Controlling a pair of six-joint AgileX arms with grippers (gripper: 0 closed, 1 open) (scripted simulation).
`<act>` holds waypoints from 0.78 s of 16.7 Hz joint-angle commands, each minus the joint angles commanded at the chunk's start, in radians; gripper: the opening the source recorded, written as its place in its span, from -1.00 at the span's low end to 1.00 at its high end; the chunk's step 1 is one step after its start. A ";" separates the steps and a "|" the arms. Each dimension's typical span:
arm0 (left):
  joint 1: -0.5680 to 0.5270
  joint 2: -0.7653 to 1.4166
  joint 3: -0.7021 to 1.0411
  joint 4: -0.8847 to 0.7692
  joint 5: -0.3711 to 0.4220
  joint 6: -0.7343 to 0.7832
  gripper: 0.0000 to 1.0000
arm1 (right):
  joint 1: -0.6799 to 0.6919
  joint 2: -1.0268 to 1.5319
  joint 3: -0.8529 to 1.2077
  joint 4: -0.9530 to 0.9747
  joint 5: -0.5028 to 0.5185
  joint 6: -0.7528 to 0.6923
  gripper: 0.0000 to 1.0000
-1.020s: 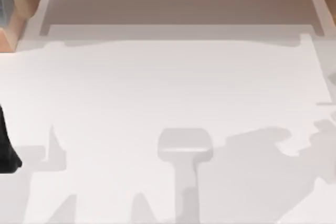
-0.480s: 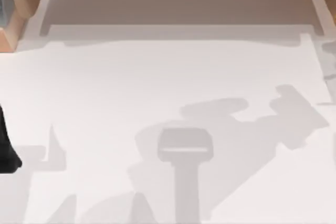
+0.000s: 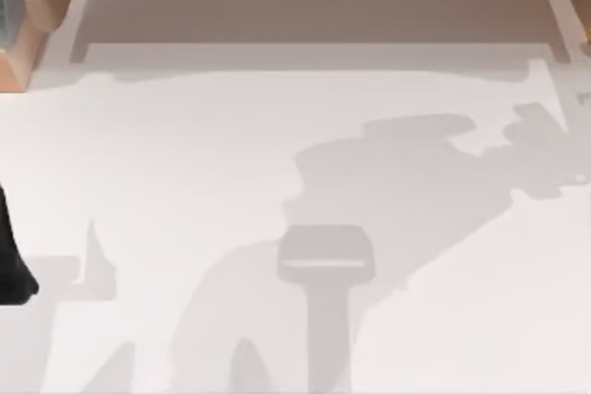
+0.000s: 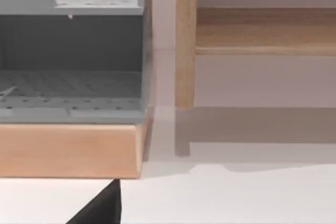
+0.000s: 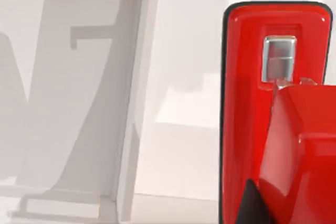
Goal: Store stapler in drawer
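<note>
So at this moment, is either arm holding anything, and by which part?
The red stapler sits close under the right wrist camera, apparently carried by the right arm; the place of the hold cannot be told. The left arm's dark edge holds nothing visible.

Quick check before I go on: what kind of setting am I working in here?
Probably a simulated office-style desk: a plain white tabletop, a light wooden frame beside a grey perforated shelf unit, and a glossy red stapler.

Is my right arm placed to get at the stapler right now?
Probably yes: the red stapler sits close under the right wrist camera. Whether the gripper is open is unclear.
</note>
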 joint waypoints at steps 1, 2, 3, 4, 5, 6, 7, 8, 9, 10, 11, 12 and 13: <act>0.000 0.000 0.000 0.000 0.000 0.000 1.00 | -0.008 0.039 0.037 -0.011 0.001 0.004 -1.00; 0.000 0.000 0.000 0.000 0.000 0.000 1.00 | -0.016 0.078 0.072 -0.021 0.002 0.008 -1.00; 0.000 0.000 0.000 0.000 0.000 0.000 1.00 | -0.024 0.117 0.107 -0.033 0.003 0.012 -1.00; 0.000 0.000 0.000 0.000 0.000 0.000 1.00 | -0.033 0.156 0.140 -0.045 0.004 0.016 -1.00; 0.000 0.000 0.000 0.000 0.000 0.000 1.00 | -0.041 0.194 0.171 -0.057 0.006 0.019 -1.00; 0.000 0.000 0.000 0.000 0.000 0.000 1.00 | -0.049 0.232 0.201 -0.070 0.007 0.022 -1.00; 0.000 0.000 0.000 0.000 0.000 0.000 1.00 | -0.057 0.269 0.230 -0.083 0.008 0.024 -1.00; 0.000 0.000 0.000 0.000 0.000 0.000 1.00 | -0.064 0.304 0.257 -0.097 0.009 0.027 -1.00; 0.000 0.000 0.000 0.000 0.000 0.000 1.00 | -0.072 0.339 0.284 -0.111 0.011 0.029 -1.00; 0.000 0.000 0.000 0.000 0.000 0.000 1.00 | -0.078 0.371 0.308 -0.125 0.012 0.030 -1.00; 0.000 0.000 0.000 0.000 0.000 0.000 1.00 | -0.084 0.402 0.331 -0.140 0.013 0.031 -1.00; 0.000 0.000 0.000 0.000 0.000 0.000 1.00 | -0.089 0.431 0.351 -0.154 0.013 0.032 -1.00; 0.000 0.000 0.000 0.000 0.000 0.000 1.00 | -0.093 0.458 0.371 -0.169 0.014 0.033 -1.00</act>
